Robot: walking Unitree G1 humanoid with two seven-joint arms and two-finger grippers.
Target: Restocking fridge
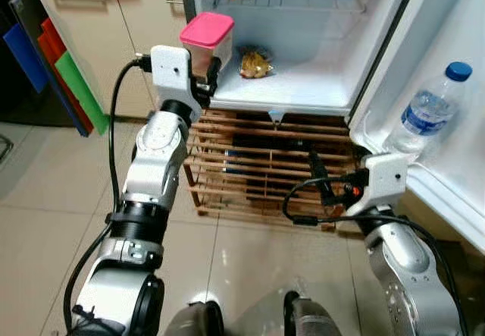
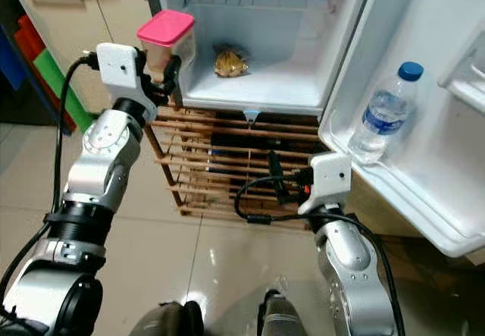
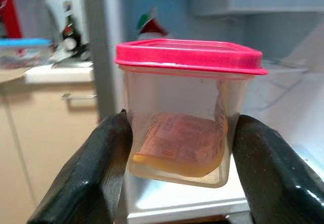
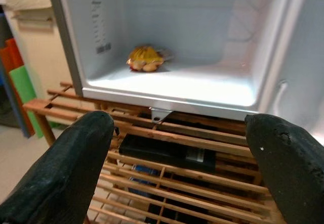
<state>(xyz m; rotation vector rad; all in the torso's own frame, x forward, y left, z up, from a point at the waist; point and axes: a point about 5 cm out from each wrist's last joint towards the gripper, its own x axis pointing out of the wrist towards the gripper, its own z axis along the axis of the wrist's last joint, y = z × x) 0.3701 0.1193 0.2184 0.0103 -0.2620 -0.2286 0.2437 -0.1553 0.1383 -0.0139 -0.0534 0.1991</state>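
Your left gripper (image 3: 177,148) is clamped on a clear tub (image 1: 206,42) with a pink lid, one finger pressed on each side, holding it upright at the left edge of the open fridge (image 1: 303,86). Your right gripper (image 4: 182,148) hangs wide open and empty, low before the wooden rack (image 1: 258,169). A water bottle (image 1: 429,108) stands in the door shelf.

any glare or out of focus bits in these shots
Left eye view: lamp glare on the glossy floor tiles. Left wrist view: pink-lidded container sharp, counter behind soft. Right wrist view: near fingertips blurred, fridge floor brightly lit.
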